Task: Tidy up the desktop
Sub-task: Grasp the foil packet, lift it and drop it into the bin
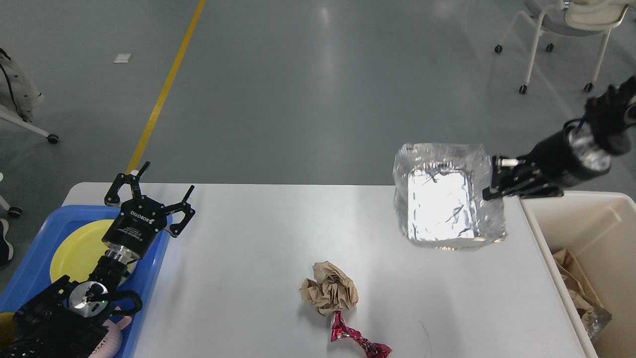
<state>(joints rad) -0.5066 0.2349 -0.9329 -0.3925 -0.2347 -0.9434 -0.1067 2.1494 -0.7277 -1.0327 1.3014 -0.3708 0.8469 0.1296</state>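
The white desktop [238, 238] fills the lower half of your view, flanked by a blue tray [35, 268] on the left and a cream bin [596, 219] on the right. Your right gripper [494, 179] pinches a foil tray [447, 199] by its rim, likely carrying it binward. Your left gripper [151, 191] hovers spread above the blue tray. Crumpled brown paper [329, 288] and a red wrapper [355, 340] remain.

One head camera, looking down.
You see forward over the tabletop [278, 238] to the floor [308, 74] beyond.
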